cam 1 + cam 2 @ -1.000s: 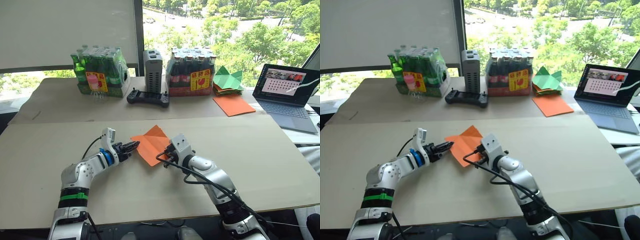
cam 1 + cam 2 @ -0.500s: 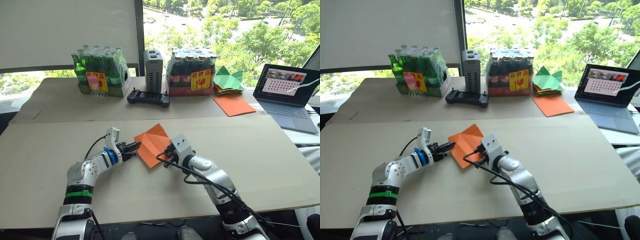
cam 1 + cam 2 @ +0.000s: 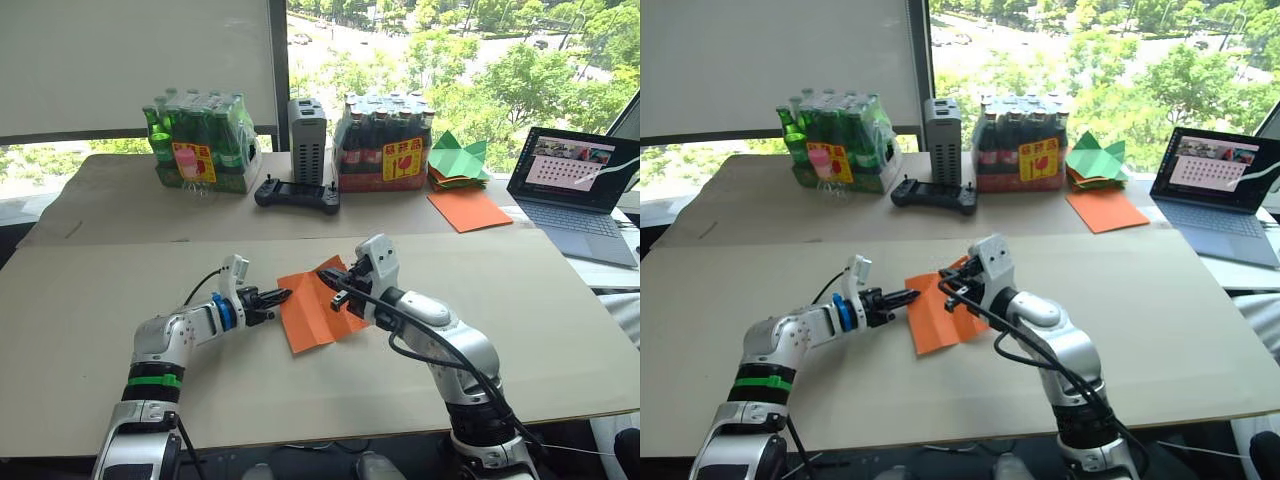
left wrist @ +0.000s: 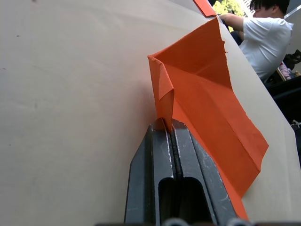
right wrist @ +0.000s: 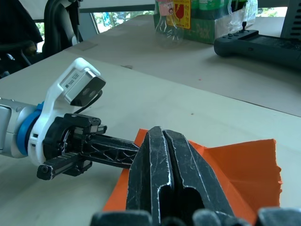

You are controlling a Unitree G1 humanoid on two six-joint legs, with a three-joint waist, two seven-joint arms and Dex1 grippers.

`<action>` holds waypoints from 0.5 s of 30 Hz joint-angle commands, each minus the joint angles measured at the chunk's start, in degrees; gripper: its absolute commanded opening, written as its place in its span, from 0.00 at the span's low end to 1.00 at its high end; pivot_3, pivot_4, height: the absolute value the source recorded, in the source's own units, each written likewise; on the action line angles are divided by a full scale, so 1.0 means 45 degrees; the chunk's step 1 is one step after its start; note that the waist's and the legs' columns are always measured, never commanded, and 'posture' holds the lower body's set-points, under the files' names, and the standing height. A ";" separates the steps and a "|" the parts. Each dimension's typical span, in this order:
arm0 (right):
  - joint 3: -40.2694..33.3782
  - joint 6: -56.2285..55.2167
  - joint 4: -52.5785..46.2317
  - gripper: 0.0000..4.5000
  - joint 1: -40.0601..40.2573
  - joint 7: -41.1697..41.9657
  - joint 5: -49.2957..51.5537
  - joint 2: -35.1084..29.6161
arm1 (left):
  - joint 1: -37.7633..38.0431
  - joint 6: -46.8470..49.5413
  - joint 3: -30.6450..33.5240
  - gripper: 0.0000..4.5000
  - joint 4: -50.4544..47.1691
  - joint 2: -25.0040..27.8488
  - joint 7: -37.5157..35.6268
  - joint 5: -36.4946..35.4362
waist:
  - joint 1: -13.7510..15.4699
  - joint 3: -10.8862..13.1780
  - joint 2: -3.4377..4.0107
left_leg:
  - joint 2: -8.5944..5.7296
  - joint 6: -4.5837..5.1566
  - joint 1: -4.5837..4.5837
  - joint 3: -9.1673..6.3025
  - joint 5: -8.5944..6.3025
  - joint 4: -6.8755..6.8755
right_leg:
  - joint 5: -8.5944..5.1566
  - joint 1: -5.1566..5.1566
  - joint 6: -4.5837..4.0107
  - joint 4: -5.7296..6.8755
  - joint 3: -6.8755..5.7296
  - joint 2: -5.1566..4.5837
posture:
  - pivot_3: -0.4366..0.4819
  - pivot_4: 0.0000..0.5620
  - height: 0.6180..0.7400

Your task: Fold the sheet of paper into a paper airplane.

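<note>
The sheet of paper [image 3: 316, 312] is bright orange and creased, lying mid-table between my two grippers with its far part lifted off the table. My left gripper [image 3: 283, 296] is shut on the paper's left corner; in the left wrist view a folded flap [image 4: 162, 89] rises from between its fingertips [image 4: 165, 126]. My right gripper [image 3: 330, 276] is raised over the paper's far edge, shut on the sheet. In the right wrist view its fingers [image 5: 162, 141] are pressed together, with orange paper [image 5: 244, 165] spreading behind them and the left gripper [image 5: 89, 150] just beyond.
Along the table's back stand a green bottle pack [image 3: 200, 140], a grey box [image 3: 306, 140], a black controller [image 3: 296, 193] and a dark bottle pack [image 3: 385, 145]. Green paper shapes [image 3: 457, 160], a larger orange sheet [image 3: 468, 210] and a laptop [image 3: 575, 185] lie at the right. A person [image 4: 265, 33] sits beyond.
My right gripper has risen from the paper's near right edge to its far side, lifting that part. The paper has turned and shifted. My left gripper has followed to the right.
</note>
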 commanded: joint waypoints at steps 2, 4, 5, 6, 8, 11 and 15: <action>-0.0184 -0.0105 -0.0523 0.00 0.0006 0.0151 0.0408 -0.0360 | -0.0505 0.0027 -0.0365 0.00 0.0146 0.0693 -0.1275 0.0146 | -0.0001 0.0000 0.0000 | 0.0001 0.0000 -0.0001 0.0000 0.0000 0.0000 | 0.0000 -0.0001 0.0000 0.0000 0.0001 0.0000 | 0.48 0.27 1.00; -0.0167 -0.0136 -0.0510 0.00 0.0127 0.0121 0.0395 -0.0486 | -0.0636 0.0068 -0.0710 0.00 0.0303 0.1191 -0.2025 0.0297 | -0.0014 0.0001 0.0000 | 0.0001 0.0000 -0.0001 0.0001 0.0000 0.0000 | 0.0000 -0.0003 0.0000 0.0000 0.0000 0.0001 | 0.48 0.27 1.00; -0.0170 -0.0122 -0.0521 0.00 0.0166 0.0099 0.0434 -0.0493 | -0.0713 0.0071 -0.0852 0.00 0.0378 0.1408 -0.2358 0.0356 | -0.0031 0.0001 0.0001 | 0.0002 0.0000 -0.0002 0.0001 0.0000 0.0000 | 0.0000 -0.0004 0.0000 0.0000 0.0000 0.0003 | 0.48 0.27 1.00; -0.0163 -0.0098 -0.0532 0.00 0.0192 0.0066 0.0477 -0.0486 | -0.0813 0.0086 -0.0966 0.00 0.0471 0.1595 -0.2652 0.0398 | -0.0039 0.0001 0.0002 | 0.0002 0.0000 -0.0001 0.0002 0.0000 0.0000 | 0.0000 -0.0004 0.0000 0.0001 0.0001 0.0002 | 0.48 0.27 1.00; -0.0111 -0.0106 -0.0566 0.00 0.0264 0.0018 0.0524 -0.0512 | -0.0988 0.0054 -0.1189 0.00 0.0603 0.1901 -0.3205 0.0506 | -0.0041 0.0002 0.0002 | 0.0002 0.0000 -0.0001 0.0001 0.0000 -0.0001 | 0.0000 -0.0005 0.0000 0.0001 0.0001 0.0003 | 0.48 0.27 1.00; 0.0003 -0.0085 -0.0621 0.00 0.0404 -0.0060 0.0601 -0.0495 | -0.1545 -0.0085 -0.1463 0.00 0.1179 0.2264 -0.3914 0.0803 | -0.0024 0.0003 0.0002 | 0.0001 0.0000 -0.0003 0.0001 0.0000 0.0000 | -0.0001 -0.0004 0.0001 0.0000 0.0000 0.0002 | 0.48 0.27 1.00; 0.0127 -0.0075 -0.0665 0.00 0.0508 -0.0152 0.0656 -0.0497 | -0.2207 -0.0525 -0.1806 0.00 0.1944 0.2403 -0.4657 0.1281 | 0.0005 0.0003 0.0001 | -0.0001 0.0001 -0.0010 0.0003 0.0000 0.0000 | -0.0002 -0.0006 0.0003 -0.0002 0.0000 0.0002 | 0.48 0.27 1.00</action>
